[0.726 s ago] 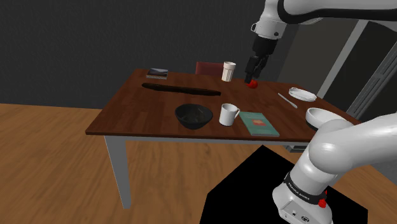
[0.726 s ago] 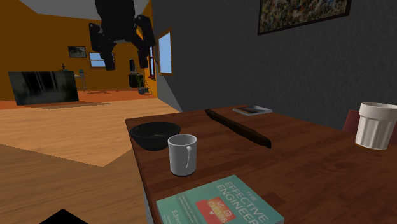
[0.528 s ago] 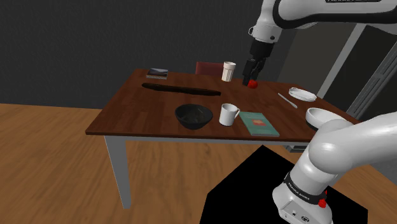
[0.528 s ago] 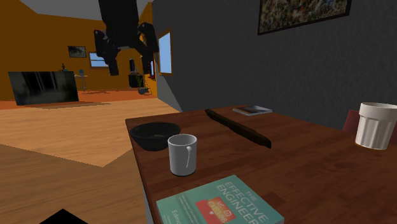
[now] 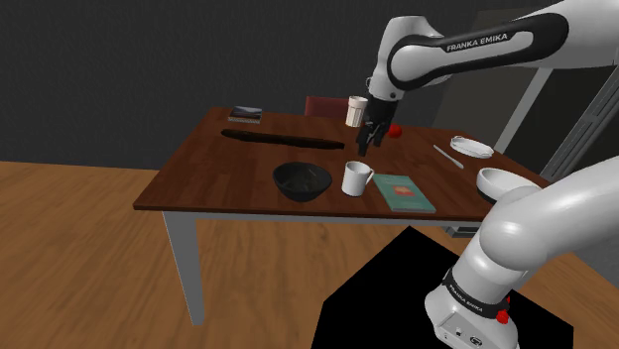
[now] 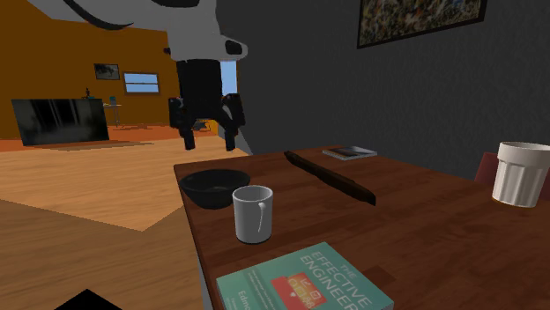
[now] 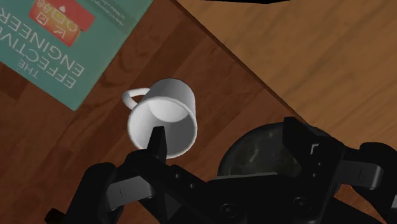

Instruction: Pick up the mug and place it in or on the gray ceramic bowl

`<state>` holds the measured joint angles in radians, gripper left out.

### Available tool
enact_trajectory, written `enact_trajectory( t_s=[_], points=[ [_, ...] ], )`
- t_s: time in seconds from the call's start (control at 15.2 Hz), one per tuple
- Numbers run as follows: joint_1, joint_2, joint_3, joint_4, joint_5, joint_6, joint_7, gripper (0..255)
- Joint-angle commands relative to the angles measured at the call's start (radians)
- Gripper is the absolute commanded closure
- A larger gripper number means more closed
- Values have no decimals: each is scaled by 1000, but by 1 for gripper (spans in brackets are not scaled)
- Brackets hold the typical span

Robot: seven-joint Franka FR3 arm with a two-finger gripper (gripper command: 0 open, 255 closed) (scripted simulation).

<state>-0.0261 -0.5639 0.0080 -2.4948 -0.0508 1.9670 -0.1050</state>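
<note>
With the empty, wide-open gripper (image 5: 365, 145) poised above the white mug (image 5: 354, 178), reaching is judged underway; centring and lowering around it are needed.

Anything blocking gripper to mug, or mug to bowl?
Nothing visible. The open gripper hangs above the mug with only air between. The mug stands right beside the dark bowl, bare table between them; the teal book lies on the mug's other side.

Arm (image 5: 466, 45): FRANKA EMIKA; bk (image 7: 57, 57): EFFECTIVE ENGINEER
</note>
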Motion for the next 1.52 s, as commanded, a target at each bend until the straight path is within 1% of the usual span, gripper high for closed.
enact_trajectory(
  t_s=[0.0, 0.4, 0.92, 1.45],
  points=[
    [-8, 65, -4, -7, -7, 68, 6, 0],
    [-31, 271, -13, -8, -28, 257, 30, 0],
    [-36, 349, -17, -54, -38, 380, 36, 0],
    [-36, 349, -17, -54, -38, 380, 36, 0]
  ],
)
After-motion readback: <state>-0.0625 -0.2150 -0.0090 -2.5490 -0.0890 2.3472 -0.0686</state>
